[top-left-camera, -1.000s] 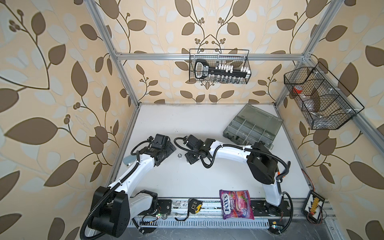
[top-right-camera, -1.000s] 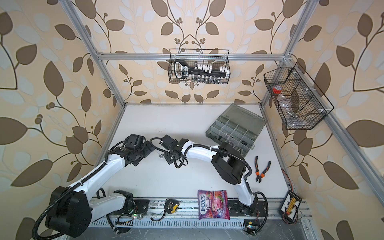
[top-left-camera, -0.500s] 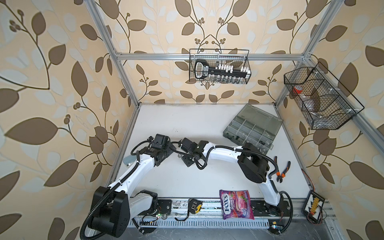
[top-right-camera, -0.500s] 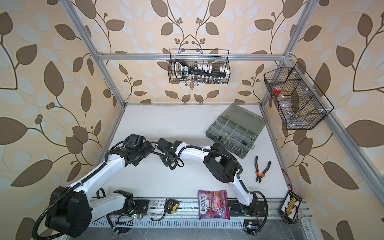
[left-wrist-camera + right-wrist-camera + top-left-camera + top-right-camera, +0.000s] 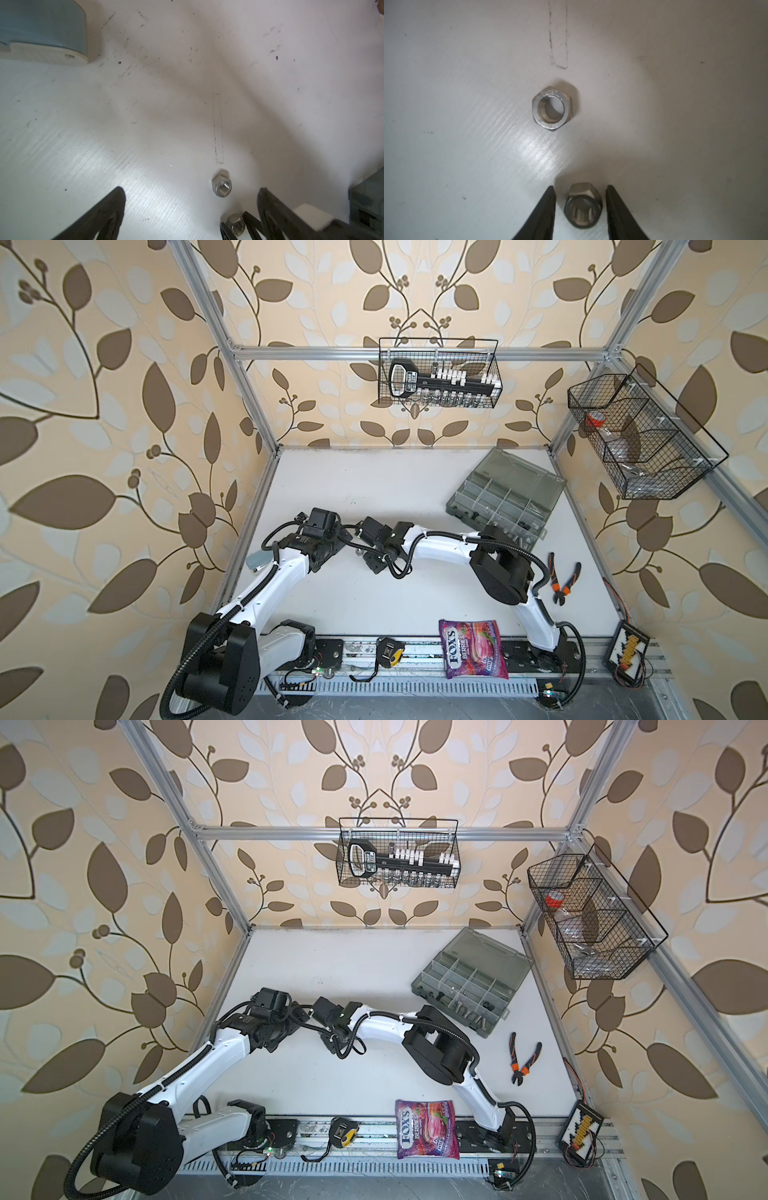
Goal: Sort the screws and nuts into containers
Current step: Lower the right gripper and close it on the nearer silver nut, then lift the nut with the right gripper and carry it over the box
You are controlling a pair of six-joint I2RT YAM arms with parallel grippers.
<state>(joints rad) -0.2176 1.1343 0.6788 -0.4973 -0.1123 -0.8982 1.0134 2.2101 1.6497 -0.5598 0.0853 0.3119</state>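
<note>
**Right jaws astride a silver nut, nothing clamped**

"FOX'S BERRIES" can be read on the purple sweet bag point(image 5: 473, 649) laid at the table's front edge. The white label on the black tool point(image 5: 405, 379) in the rear wire basket point(image 5: 496, 364) cannot be made out.

In the right wrist view, the right gripper point(image 5: 580, 188) is seen with its jaws partly apart. A silver nut point(image 5: 582, 205) on the white table point(image 5: 467, 124) is straddled, with a thin gap left at each side. A second nut point(image 5: 222, 185) is seen lying flat between the widely spread jaws of the left gripper point(image 5: 191, 190), untouched. Both nuts are found well apart from the organizer box point(image 5: 523, 477) at the rear right.
</note>
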